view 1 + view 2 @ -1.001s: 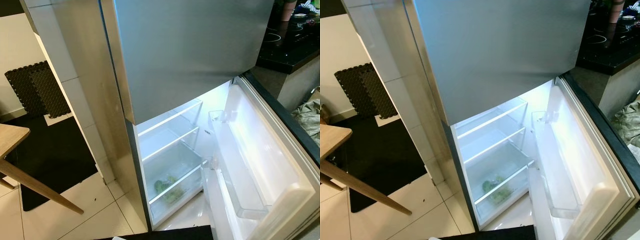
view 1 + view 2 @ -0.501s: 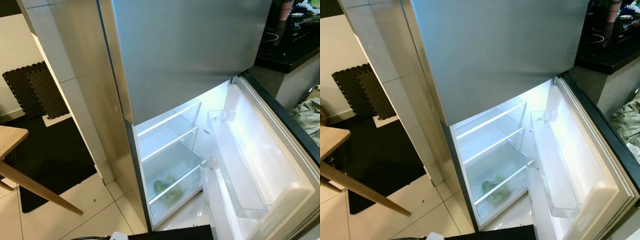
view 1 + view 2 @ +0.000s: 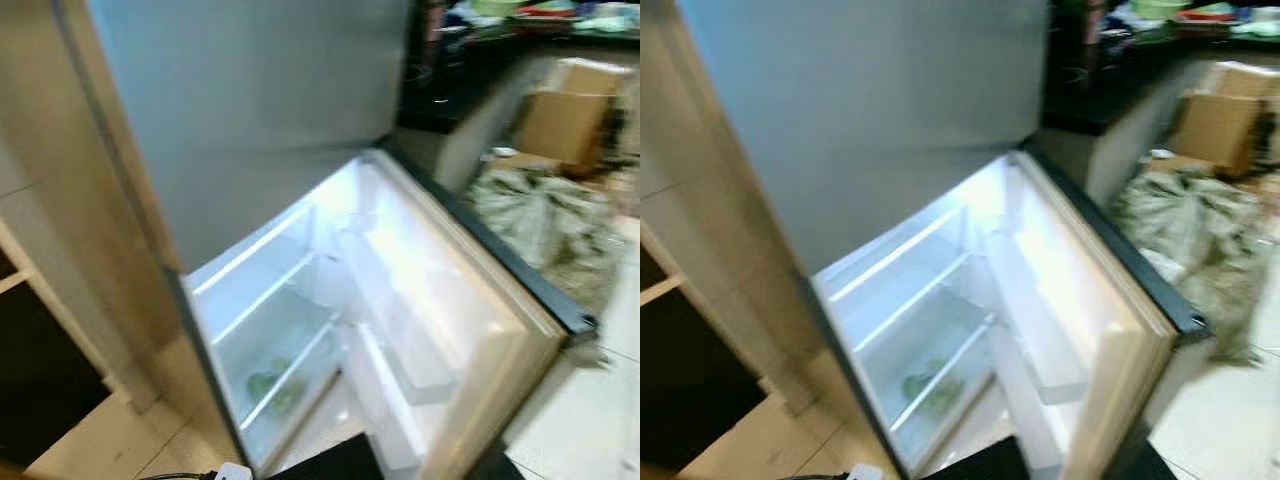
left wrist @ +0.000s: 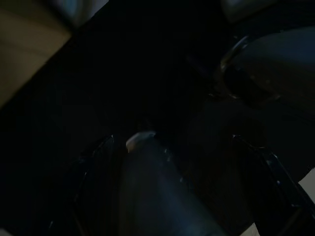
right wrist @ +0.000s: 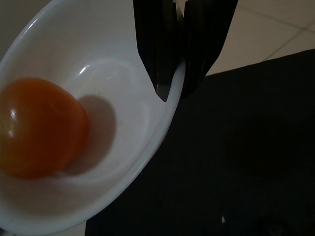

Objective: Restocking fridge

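Note:
The fridge (image 3: pixel 250 110) stands before me with its lower door (image 3: pixel 450 300) swung wide to the right. The lit compartment (image 3: pixel 270 320) has white shelves, and green vegetables (image 3: pixel 268 385) lie in the bottom drawer. In the right wrist view, my right gripper (image 5: pixel 172 93) is shut on the rim of a white bowl (image 5: pixel 74 49). A round orange fruit (image 5: pixel 42 128) rests inside the bowl. The left wrist view is very dark; a dim rounded shape with a pale tip (image 4: pixel 140 140) lies ahead of the left gripper.
A cardboard box (image 3: pixel 570 110) and a heap of crumpled bags (image 3: pixel 540 220) lie on the floor right of the door. A black counter (image 3: pixel 460 80) with clutter runs behind them. A dark mat (image 3: pixel 35 390) covers the floor at the left.
The camera has swung to the right and the picture is blurred. The wooden table has left the frame; the box and the bags have come into view.

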